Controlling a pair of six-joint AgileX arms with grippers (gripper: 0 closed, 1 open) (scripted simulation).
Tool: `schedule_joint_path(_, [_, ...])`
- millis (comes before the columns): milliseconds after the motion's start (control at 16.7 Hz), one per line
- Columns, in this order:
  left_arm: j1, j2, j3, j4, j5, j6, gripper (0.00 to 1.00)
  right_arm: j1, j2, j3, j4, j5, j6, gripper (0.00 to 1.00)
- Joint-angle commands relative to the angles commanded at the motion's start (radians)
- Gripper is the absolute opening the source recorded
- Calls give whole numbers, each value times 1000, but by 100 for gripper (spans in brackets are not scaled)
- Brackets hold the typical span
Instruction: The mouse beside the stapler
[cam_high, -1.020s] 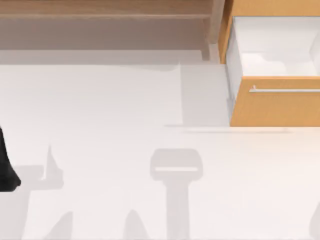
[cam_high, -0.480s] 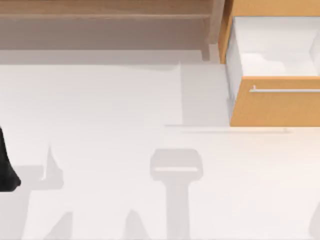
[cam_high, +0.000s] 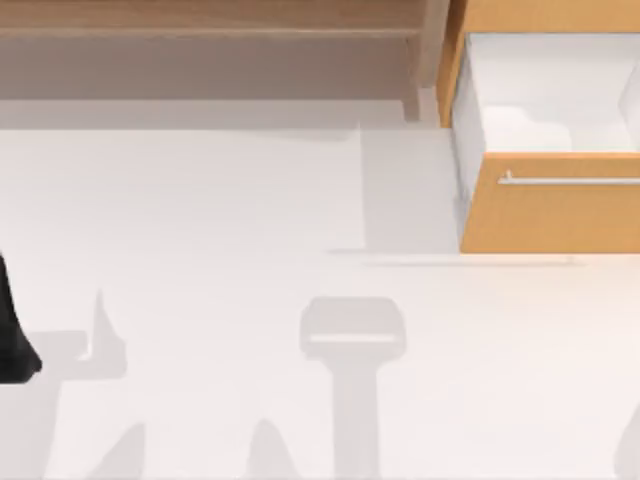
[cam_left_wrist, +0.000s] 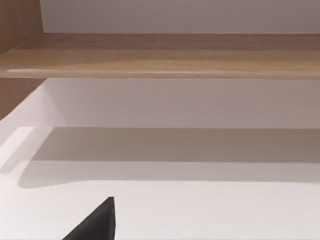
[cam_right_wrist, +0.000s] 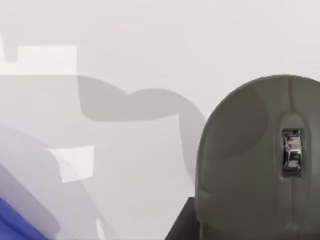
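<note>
Since the earlier frame only the faint shadow inside the open drawer (cam_high: 545, 95) has shifted, and the left arm (cam_high: 12, 330) keeps its parked post at 9 o'clock on the table (cam_high: 220, 220). One mouse (cam_right_wrist: 250, 160) lies flat on the white tabletop close under the right wrist camera, wheel uppermost, probably so it can be approached from above; one blue corner (cam_right_wrist: 15, 225) nearby may be the stapler, though this cannot be told. Outward lie one right gripper (cam_right_wrist: 181, 222) and one left gripper (cam_left_wrist: 97, 225), whose opening or hold cannot be told, and one orange drawer front (cam_high: 550, 215) with one handle (cam_high: 570, 181) at 2 o'clock.
</note>
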Motion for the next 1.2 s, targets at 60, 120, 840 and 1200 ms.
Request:
schedule_joint_path(60, [0, 0, 0, 0, 0, 0, 100, 0, -1, 1, 5, 0, 0, 0])
schedule_joint_path(120, [0, 0, 0, 0, 0, 0, 100, 0, -2, 1, 9, 0, 1, 0])
schedule_joint_path(840, [0, 0, 0, 0, 0, 0, 100, -2, 53, -59, 28, 6, 5, 0])
schedule_joint_path(1200, [0, 0, 0, 0, 0, 0, 100, -2, 53, -59, 28, 6, 5, 23])
